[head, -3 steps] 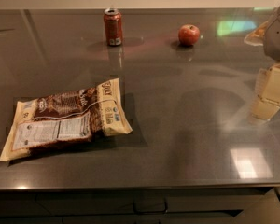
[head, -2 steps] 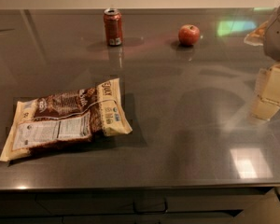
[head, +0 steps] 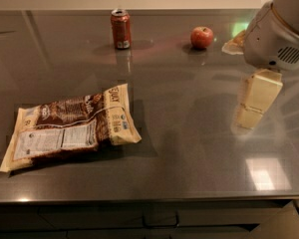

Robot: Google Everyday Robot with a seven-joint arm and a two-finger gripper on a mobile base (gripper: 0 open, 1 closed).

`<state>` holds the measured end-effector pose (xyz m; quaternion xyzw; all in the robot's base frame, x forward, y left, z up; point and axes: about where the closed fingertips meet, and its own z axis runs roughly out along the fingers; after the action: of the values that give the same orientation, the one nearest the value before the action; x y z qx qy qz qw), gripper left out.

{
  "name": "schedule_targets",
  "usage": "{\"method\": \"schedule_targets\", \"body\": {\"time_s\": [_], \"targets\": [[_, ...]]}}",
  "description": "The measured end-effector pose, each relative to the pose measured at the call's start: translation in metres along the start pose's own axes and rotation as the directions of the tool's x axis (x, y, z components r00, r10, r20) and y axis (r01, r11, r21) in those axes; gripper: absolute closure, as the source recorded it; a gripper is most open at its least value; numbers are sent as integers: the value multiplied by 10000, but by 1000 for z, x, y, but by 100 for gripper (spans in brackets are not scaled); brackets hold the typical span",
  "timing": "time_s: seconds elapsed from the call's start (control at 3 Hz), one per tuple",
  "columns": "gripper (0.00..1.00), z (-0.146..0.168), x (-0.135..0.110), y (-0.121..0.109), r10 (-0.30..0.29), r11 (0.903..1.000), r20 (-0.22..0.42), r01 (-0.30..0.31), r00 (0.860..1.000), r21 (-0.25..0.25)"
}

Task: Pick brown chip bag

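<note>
The brown chip bag (head: 70, 127) lies flat on the dark table at the left front, dark brown with cream ends and a white nutrition label facing up. My gripper (head: 252, 111), cream-coloured under a grey arm housing (head: 276, 34), hangs over the right side of the table. It is far to the right of the bag and holds nothing that I can see.
A red soda can (head: 121, 29) stands upright at the back centre. A red apple (head: 202, 37) sits to its right. The tan thing at the back right is my gripper's other finger, partly behind the arm. The table's front edge (head: 139, 199) runs along the bottom.
The arm and gripper have moved left, toward the table's middle. The bag, can and apple have not moved.
</note>
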<state>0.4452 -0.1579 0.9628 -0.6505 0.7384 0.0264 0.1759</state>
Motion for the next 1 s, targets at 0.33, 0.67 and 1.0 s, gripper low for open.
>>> {"method": "schedule_targets", "body": {"time_s": [0.33,0.67,1.0], "targets": [[0,25,-43,5,-761,9953,700,801,9946,-553],[0,51,-81,13,-1160,9877,1330,1285,9843,-894],[0,72,-111,14,-1007,9875,1600,1183,9820,-1042]]}}
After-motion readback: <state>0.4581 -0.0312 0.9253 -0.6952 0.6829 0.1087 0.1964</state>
